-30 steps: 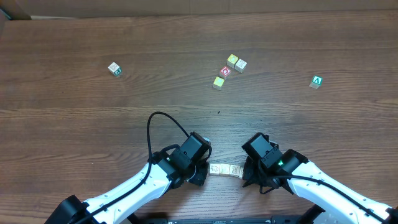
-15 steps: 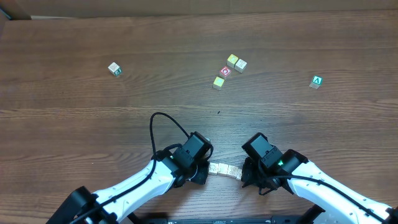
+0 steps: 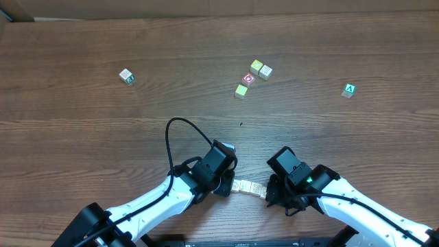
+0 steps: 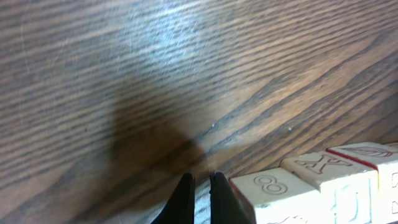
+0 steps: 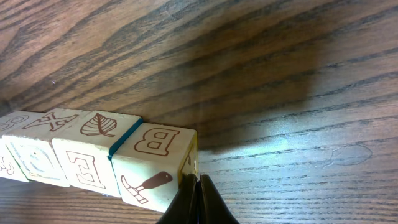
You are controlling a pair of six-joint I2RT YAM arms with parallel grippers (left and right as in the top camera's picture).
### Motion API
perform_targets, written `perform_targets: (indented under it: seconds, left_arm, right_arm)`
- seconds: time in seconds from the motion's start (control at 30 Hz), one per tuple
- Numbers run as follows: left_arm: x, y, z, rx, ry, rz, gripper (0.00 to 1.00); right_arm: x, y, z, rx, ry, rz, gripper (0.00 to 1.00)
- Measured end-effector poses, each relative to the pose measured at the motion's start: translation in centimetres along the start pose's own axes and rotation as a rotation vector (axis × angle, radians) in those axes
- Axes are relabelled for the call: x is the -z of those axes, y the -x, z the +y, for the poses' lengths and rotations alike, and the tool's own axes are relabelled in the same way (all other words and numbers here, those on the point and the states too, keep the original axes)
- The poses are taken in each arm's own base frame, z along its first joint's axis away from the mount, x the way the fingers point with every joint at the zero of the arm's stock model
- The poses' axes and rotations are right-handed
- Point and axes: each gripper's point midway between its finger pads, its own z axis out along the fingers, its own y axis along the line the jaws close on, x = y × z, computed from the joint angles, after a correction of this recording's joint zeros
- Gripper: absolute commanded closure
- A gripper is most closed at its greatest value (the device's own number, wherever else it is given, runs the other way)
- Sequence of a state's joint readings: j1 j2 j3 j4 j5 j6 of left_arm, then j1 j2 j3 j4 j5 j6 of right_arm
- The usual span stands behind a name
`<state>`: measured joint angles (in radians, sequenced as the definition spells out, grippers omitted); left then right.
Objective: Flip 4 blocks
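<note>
While 4 cream wooden blocks sit rowed on grained desk, left jaws, right jaws fully closed, empty.

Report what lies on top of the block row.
Nothing lies on the block row; its far side faces read 8, X, leaf, B. The faces against the table are covered.
</note>
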<state>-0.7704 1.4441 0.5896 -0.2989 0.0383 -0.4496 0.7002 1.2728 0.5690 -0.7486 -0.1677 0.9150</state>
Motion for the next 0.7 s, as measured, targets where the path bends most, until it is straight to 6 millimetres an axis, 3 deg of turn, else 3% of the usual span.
perform_targets:
  seconds: [0.7]
  left_arm:
    - [0.0, 0.4, -1.2, -0.133, -0.064, -0.013, 0.96]
  right_arm:
    - [0.0, -0.1, -0.1, -0.002, -0.006, 0.004, 0.96]
